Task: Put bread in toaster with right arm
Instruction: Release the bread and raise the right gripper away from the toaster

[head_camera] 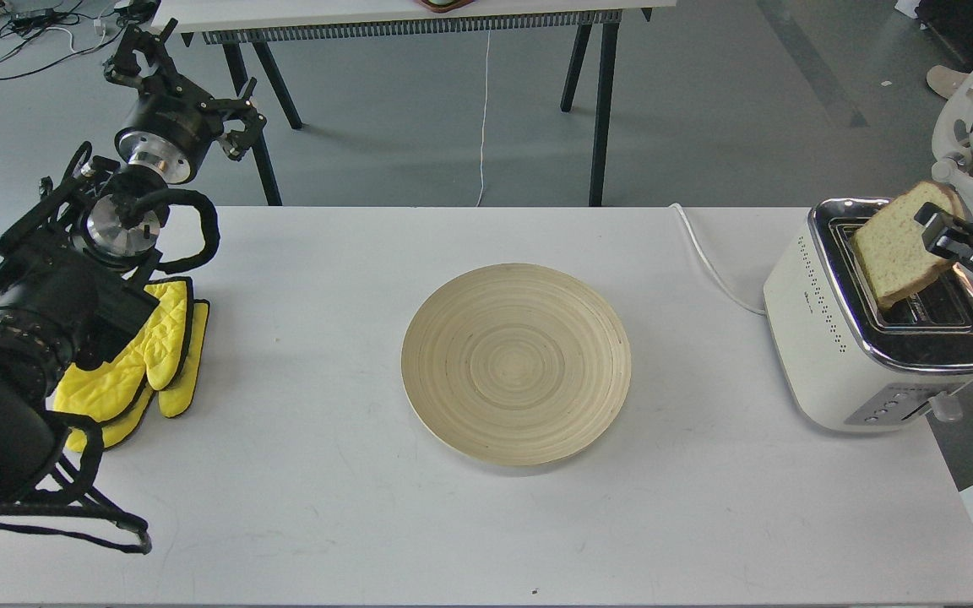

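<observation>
A cream toaster (824, 338) with a chrome top stands at the table's right edge. A slice of bread (896, 245) is tilted over the toaster's left slot, its lower edge at or just inside the slot. My right gripper (936, 235) comes in from the right edge and is shut on the bread's upper right corner. My left gripper (170, 72) is raised beyond the table's back left corner, open and empty.
A round wooden plate (517, 363) lies in the table's middle. Yellow oven mitts (144, 363) lie at the left, partly under my left arm. A white cord (710, 262) runs from the toaster to the back edge. A white chair (972, 127) stands behind the toaster.
</observation>
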Robot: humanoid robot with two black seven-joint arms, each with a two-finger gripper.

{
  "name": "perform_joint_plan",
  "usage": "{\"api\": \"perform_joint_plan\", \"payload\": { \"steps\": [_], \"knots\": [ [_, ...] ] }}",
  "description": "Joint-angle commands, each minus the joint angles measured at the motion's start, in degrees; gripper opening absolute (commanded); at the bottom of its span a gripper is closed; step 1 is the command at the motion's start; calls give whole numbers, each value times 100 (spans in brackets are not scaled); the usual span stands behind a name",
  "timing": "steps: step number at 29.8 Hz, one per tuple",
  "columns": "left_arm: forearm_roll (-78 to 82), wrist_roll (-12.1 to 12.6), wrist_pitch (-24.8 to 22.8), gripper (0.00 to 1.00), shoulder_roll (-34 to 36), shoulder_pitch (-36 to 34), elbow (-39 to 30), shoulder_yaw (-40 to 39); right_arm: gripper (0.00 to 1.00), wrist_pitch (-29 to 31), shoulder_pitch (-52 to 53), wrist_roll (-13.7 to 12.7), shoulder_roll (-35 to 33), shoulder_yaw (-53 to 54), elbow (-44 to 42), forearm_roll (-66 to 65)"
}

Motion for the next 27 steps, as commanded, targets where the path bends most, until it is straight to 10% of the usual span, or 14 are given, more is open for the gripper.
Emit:
{"api": "perform_joint_plan", "payload": {
  "steps": [1, 10, 17, 27],
  "knots": [
    [0, 0, 0, 100, 0, 0, 0, 0, 94, 25, -14, 10, -80, 56, 479, 68],
    [0, 0, 0, 100, 0, 0, 0, 0, 99, 1842, 109, -34, -405, 1469, 507, 2236],
    [0, 0, 0, 100, 0, 0, 0, 0, 100, 2126, 180, 1, -283, 2463, 68, 3574],
    [0, 0, 0, 100, 0, 0, 0, 0, 100, 2099, 223, 37, 1851, 3993, -1073, 3829]
  ]
}}
